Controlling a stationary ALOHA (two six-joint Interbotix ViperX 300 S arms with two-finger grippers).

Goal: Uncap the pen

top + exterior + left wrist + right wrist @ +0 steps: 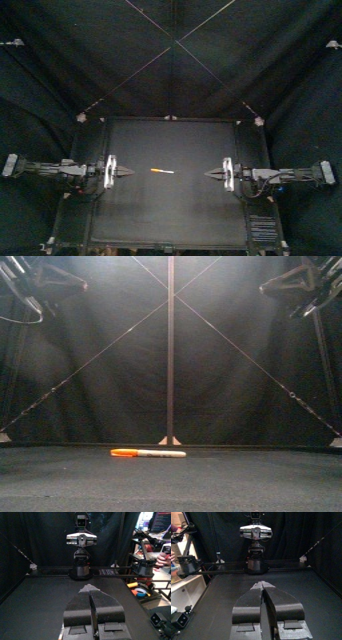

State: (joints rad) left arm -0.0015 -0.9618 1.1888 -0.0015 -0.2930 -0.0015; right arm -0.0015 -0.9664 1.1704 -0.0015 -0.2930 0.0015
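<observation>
Well over on the left side of the desk (160, 215), the left arm (54, 169) is held high and level, reaching inward from the desk's edge, and the left tool (124, 172) points straight toward the middle. Its two jaws are pressed together to a single tip with nothing between them; its own wrist view shows them meeting in a narrow wedge (89, 588) above the bare black surface, aimed at the other arm across the way. Near the middle of the desk, a little nearer the left tool than the right, lies the pen (162, 172), flat on the surface and turned crosswise, so that it runs along the line between the two tips. It touches neither tool and sits apart from both. From the front view the pen (148, 453) is orange at one end and white along the rest, resting on the desk before the black back curtain (171, 356). Further right, the right tool (211, 172) mirrors the left, pointing inward at the same height, with its jaws likewise brought together on nothing, as its wrist view (260, 585) confirms. Behind it the right arm (287, 174) stretches out level to the desk's right edge
</observation>
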